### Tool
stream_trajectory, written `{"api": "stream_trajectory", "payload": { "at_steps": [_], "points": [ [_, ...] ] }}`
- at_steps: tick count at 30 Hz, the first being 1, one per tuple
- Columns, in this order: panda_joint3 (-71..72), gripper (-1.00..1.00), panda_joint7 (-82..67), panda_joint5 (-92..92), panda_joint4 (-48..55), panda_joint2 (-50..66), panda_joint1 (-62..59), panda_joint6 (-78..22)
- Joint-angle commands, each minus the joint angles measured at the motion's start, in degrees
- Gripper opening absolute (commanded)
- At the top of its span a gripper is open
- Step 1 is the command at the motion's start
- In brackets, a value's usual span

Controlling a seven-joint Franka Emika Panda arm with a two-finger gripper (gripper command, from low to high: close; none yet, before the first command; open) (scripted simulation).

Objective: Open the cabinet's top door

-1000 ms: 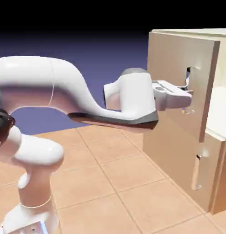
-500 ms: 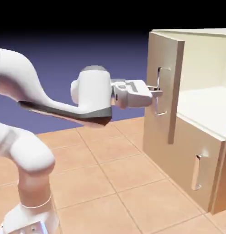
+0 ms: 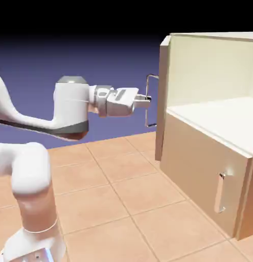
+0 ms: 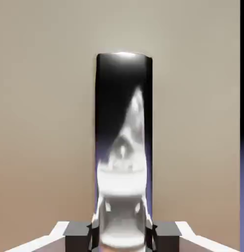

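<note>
- Standing partly open, the top door (image 3: 163,97) is at the far upright edge of the cabinet's front, seen nearly edge-on in the exterior view.
- Its handle (image 3: 147,115), a tall silver bar, is on the door's face toward the exterior view's left; in the hand view it shines with pale and dark reflections.
- The gripper (image 3: 148,100) is closed on that bar, a fingertip to either side.
- Past the door, the cabinet (image 3: 212,74) shows a cream inside, with a bright, flat shelf (image 3: 220,118) reaching the front edge.
- Beneath the shelf, the lower door (image 3: 192,169) is closed, a short silver handle (image 3: 220,193) near the front's near upright edge.
- The white arm (image 3: 33,174) rises from the exterior view's lower left and reaches across to the bar.
- Under it all run warm orange-tan floor tiles (image 3: 108,204) with pale joints.
- Behind, the plain backdrop (image 3: 108,61) goes from blue-violet up to black.
</note>
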Motion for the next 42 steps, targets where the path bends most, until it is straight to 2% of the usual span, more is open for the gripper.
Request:
{"api": "stream_trajectory", "payload": {
  "at_steps": [1, 11, 20, 28, 42],
  "points": [
    [1.07, -1.0, -1.56, 2.67, -0.7, -1.23, 0.16, -0.84],
    [14.57, -1.0, -14.29, 27.59, -5.0, -11.62, 7.43, -15.69],
    [32.99, -1.0, -17.98, 47.94, -0.76, -12.13, 14.38, -35.57],
    [49.58, -1.0, -17.94, 62.34, 11.71, -6.45, 10.59, -53.53],
    [68.5, -1.0, -19.81, 74.88, 40.78, -1.55, -11.1, -78.38]
  ]
}}
